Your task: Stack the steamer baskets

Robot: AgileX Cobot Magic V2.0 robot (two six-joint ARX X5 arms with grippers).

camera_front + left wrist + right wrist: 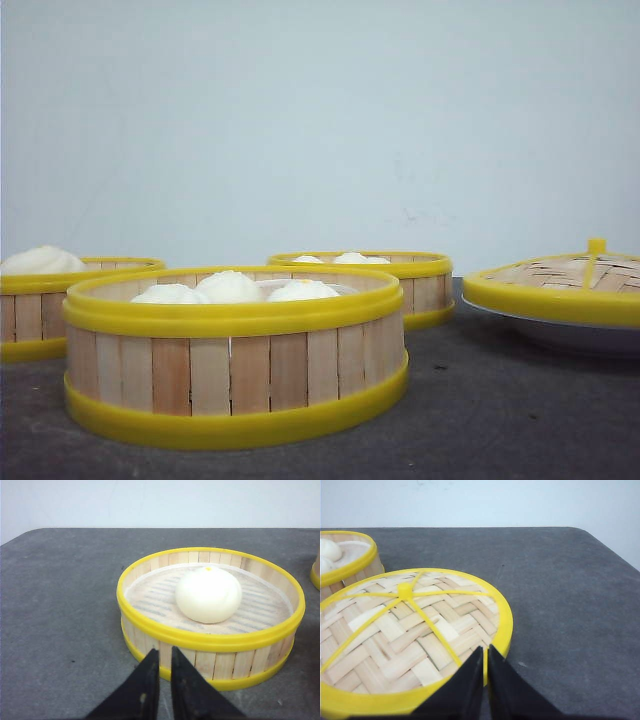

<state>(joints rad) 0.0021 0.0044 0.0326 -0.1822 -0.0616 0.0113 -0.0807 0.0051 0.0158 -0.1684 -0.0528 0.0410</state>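
Observation:
Three steamer baskets stand on the dark table. The nearest (235, 370) holds three white buns, one at the left (50, 305) holds one bun, and one farther back (415, 285) holds several. In the left wrist view my left gripper (164, 650) is shut and empty, just short of the wall of the single-bun basket (225, 662), whose bun (208, 594) sits in the middle. My right gripper (485, 647) is shut and empty, over the near rim of the woven lid (395, 640). Neither gripper shows in the front view.
The domed bamboo lid (565, 280) with a yellow knob rests on a white plate (590, 338) at the right. A basket with buns (350, 562) stands just beyond the lid. Another basket's edge (316, 572) shows beside the single-bun one. A pale wall backs the table.

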